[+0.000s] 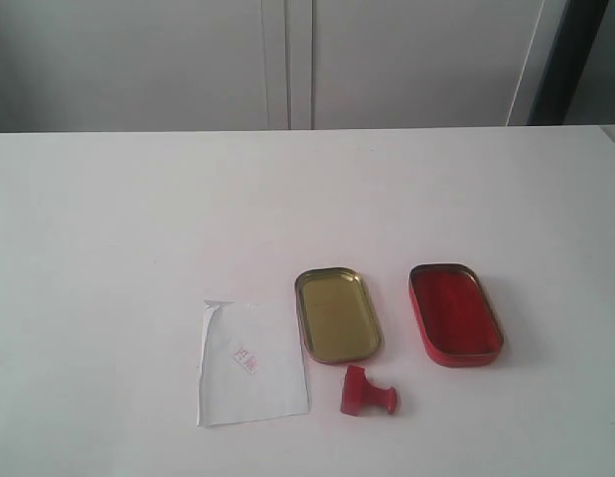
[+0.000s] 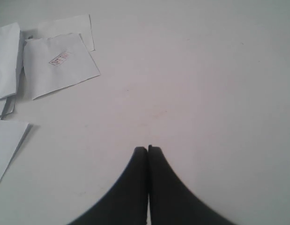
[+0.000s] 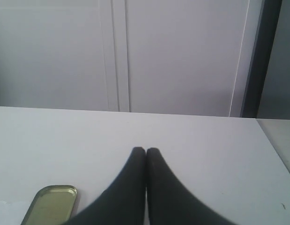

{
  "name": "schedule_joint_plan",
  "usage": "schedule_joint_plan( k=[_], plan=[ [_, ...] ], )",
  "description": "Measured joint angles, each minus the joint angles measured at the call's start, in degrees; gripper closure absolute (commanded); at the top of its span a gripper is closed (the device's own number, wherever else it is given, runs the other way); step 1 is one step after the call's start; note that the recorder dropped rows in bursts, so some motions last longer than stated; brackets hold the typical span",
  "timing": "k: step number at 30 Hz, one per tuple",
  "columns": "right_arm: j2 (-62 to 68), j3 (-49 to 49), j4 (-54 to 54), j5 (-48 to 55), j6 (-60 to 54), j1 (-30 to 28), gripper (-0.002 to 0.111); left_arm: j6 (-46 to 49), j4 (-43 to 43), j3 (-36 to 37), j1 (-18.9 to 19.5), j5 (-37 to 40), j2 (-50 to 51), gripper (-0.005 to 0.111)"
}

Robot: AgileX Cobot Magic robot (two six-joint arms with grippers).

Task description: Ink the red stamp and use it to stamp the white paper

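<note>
Right tool [image 3: 145, 150] closed near gold tin [image 3: 51, 204], red stamp [image 1: 368, 392] lying beside it.

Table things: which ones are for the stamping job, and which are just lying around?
For the job: small red plastic stamp; white paper sheet; red oval tin, probably the ink.
Just lying about: gold oval tin tray, empty; loose white paper sheets in the left wrist view.

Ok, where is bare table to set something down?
Bare table lies left of the white paper, right of the red tin, and from both tins to the far edge. Crowded: around the red stamp, close by paper and gold tin.
</note>
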Motion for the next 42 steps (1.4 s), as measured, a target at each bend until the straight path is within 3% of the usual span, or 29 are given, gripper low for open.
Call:
schedule_joint_plan(
  k=[25,42],
  plan=[
    [-1.34,0.69,0.0,-0.11,0.0,0.0,0.108,0.0,0.0,0.0,0.0,0.0,0.0,0.107],
    [-6.98,13.3,0.0,-0.18,0.0,0.0,0.108,0.0,0.0,0.0,0.0,0.0,0.0,0.107]
  ],
)
